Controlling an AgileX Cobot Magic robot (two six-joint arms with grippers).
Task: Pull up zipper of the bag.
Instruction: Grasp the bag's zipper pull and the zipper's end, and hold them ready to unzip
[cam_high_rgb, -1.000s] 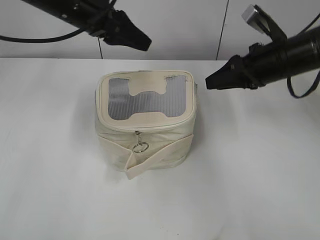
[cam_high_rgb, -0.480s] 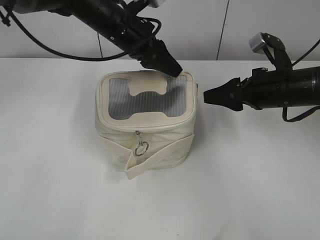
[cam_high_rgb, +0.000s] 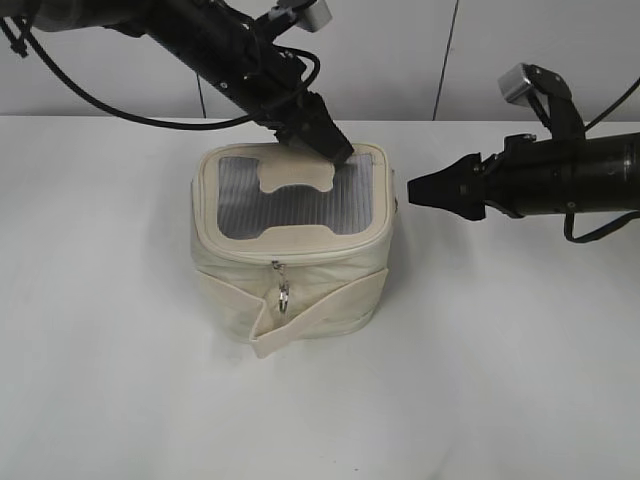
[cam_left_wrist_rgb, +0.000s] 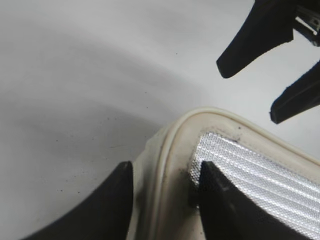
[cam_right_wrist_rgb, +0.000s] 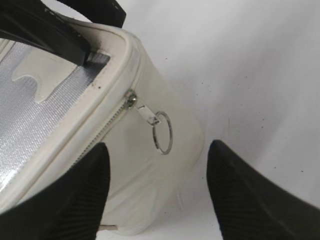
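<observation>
We see the small boxy cream fabric bag (cam_high_rgb: 290, 255) standing upright on the white table (cam_high_rgb: 100, 380), near its middle. Its top panel of grey mesh (cam_high_rgb: 290, 205) carries a cream H-shaped patch (cam_high_rgb: 295, 178), and a wide cream strap (cam_high_rgb: 320, 315) crosses its front side. The thin cream zipper track (cam_high_rgb: 300, 258) runs round the rim of the top panel and looks closed along the front; what lies inside the bag we cannot tell.

One small silver ring pull (cam_high_rgb: 284, 296) hangs down the front wall. In the right wrist view the same silver ring pull (cam_right_wrist_rgb: 162, 132) hangs from its slider on the bag's front wall.

Our left gripper (cam_high_rgb: 330, 150) rests on the far right corner of the top panel, its black fingers (cam_left_wrist_rgb: 220, 205) parted narrowly, one on the mesh and one outside the rim, straddling the cream edge. Our right gripper (cam_high_rgb: 418, 190) hovers just beside the bag's right side, fingers (cam_right_wrist_rgb: 240, 195) spread wide, holding nothing, with the ring between them in its own view.
</observation>
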